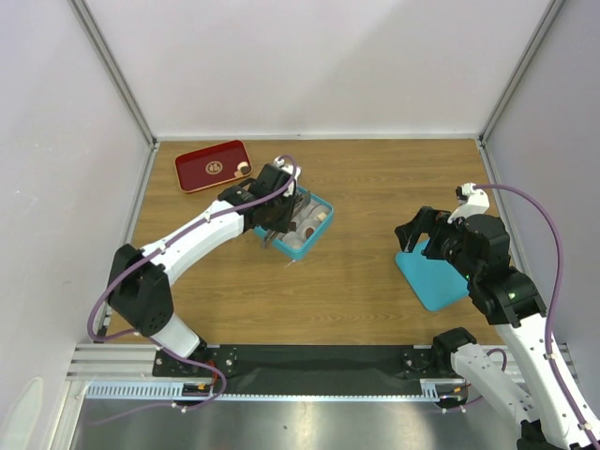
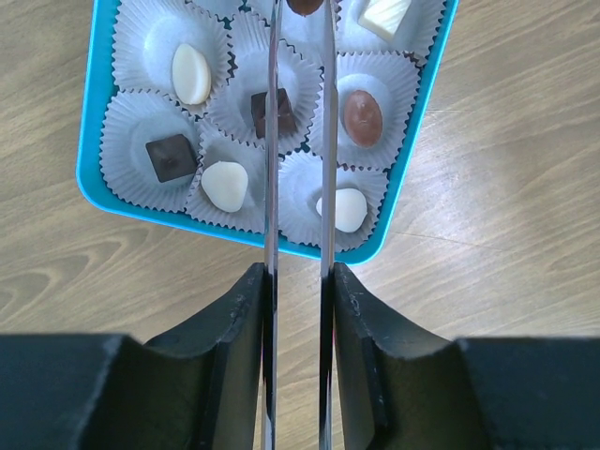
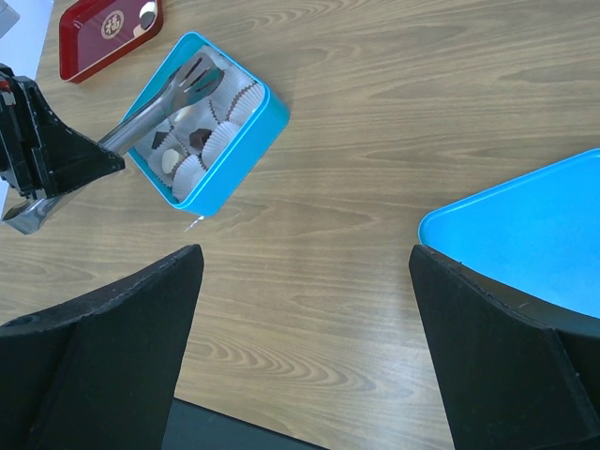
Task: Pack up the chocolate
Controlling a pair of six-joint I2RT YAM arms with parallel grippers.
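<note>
- Box (image 2: 86, 141): bright teal.
- Cups (image 2: 141, 122): white, finely pleated.
- Chocolates (image 2: 362, 116): dark brown, milk brown and creamy white.
- Tongs (image 2: 271, 187): polished silver.
- Tray (image 1: 197, 173): deep red with a gold emblem at its centre.
- Lid (image 1: 433, 279): the same teal as the box.
- Table (image 1: 375, 187): warm brown wood grain.
- Arms (image 1: 202, 234): white with black joints.
- Cables (image 1: 553, 244): purple.

No legible text, brand or number in any view. Sole marking: a gold emblem (image 1: 215, 169) on the red tray (image 1: 194, 174), too small to read.
</note>
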